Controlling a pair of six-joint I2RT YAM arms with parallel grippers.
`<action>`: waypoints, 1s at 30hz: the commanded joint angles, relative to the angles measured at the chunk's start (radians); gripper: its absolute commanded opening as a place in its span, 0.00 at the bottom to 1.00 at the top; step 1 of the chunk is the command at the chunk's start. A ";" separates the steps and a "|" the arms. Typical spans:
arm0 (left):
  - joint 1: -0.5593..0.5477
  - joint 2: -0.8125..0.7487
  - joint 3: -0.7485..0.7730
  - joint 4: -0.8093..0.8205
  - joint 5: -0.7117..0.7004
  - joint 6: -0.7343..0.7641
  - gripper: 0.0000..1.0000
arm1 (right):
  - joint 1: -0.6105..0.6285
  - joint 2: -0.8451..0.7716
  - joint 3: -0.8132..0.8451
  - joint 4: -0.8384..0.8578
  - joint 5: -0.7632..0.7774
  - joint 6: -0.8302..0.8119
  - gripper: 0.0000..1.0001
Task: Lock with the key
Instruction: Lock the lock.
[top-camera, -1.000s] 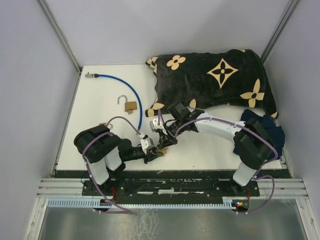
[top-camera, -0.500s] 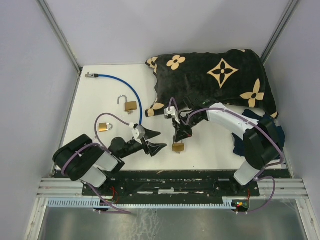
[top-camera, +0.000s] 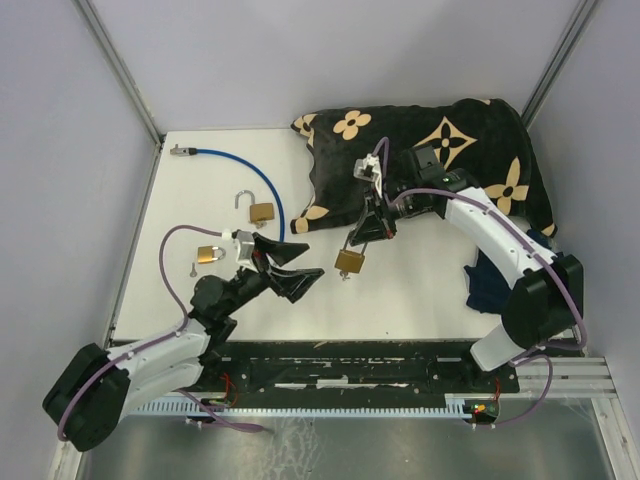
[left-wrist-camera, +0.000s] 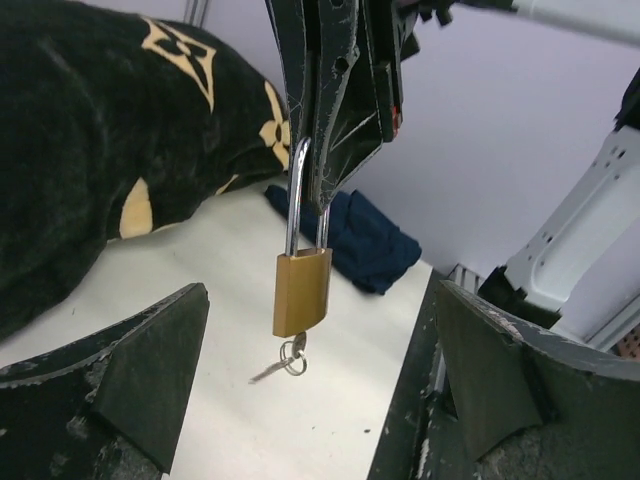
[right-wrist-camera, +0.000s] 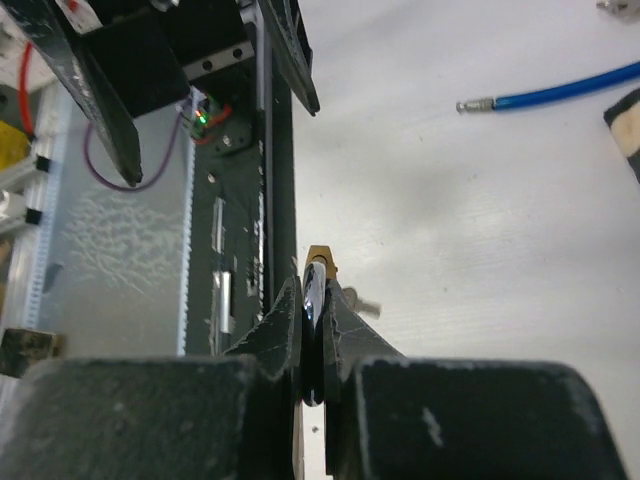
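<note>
Your right gripper (top-camera: 366, 230) has its jaws pinched tight on the shackle of the padlock (left-wrist-camera: 301, 291). The padlock hangs above the table (top-camera: 420, 290) with its long axis vertical, shackle at 12 o'clock and the key (left-wrist-camera: 283, 360) at the bottom, at 6. Your left gripper (top-camera: 308, 261) is spread wide and holds nothing; in the top view it sits at the padlock's 9 o'clock, mouth turned toward it.

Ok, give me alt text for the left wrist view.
A brass padlock hangs by its shackle from the right gripper, a key dangling beneath it above the white table. The open left gripper frames the bottom; a black cushion lies left, a blue cloth behind.
</note>
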 joint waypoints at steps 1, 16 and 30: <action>0.006 -0.066 0.027 -0.068 -0.045 -0.116 0.99 | -0.028 -0.106 -0.070 0.318 -0.208 0.342 0.02; -0.011 0.234 0.087 0.179 0.037 -0.330 0.81 | -0.095 -0.144 -0.217 0.647 -0.220 0.683 0.02; -0.032 0.327 0.126 0.144 0.032 -0.335 0.52 | -0.098 -0.119 -0.215 0.650 -0.227 0.693 0.02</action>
